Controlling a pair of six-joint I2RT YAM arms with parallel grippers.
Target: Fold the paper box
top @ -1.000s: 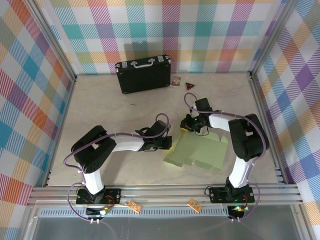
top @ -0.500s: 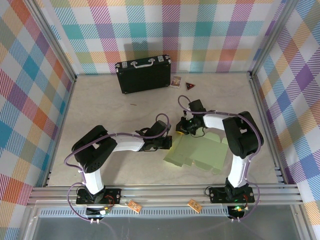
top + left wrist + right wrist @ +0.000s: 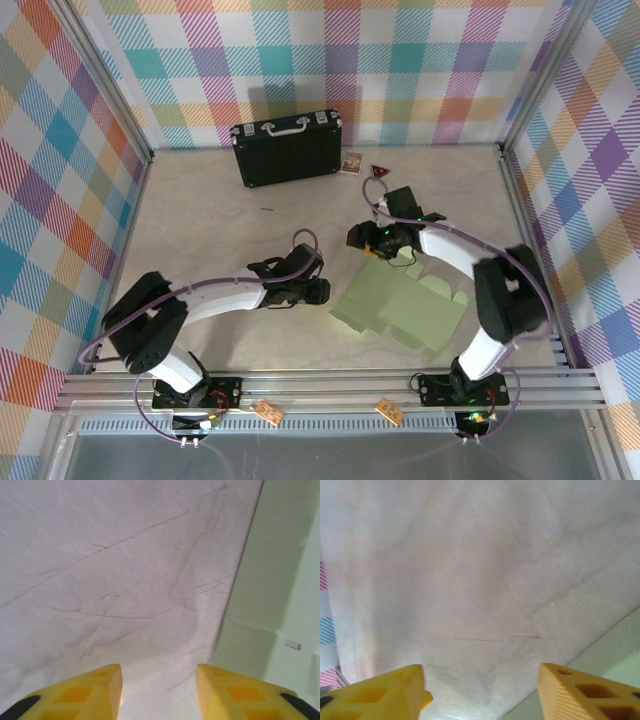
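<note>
Top external shows a pale veined table [image 3: 220, 230] within plaid walls [image 3: 400, 60]; left gripper [image 3: 159, 682] and right gripper [image 3: 481, 687] gape empty.

There is one paper box [image 3: 405, 312], one black case [image 3: 287, 150], one small card [image 3: 351, 162] and one dark triangle [image 3: 380, 171] on the table [image 3: 200, 220]. Two orange tags are on the near rail [image 3: 330, 381]: the left tag [image 3: 266, 412] and the right tag [image 3: 388, 411].

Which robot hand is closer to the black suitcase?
Right. The right gripper hangs nearer the robot than the suitcase and a bit right of it. The left gripper is nearer the robot still, beside the paper box's left edge.
</note>
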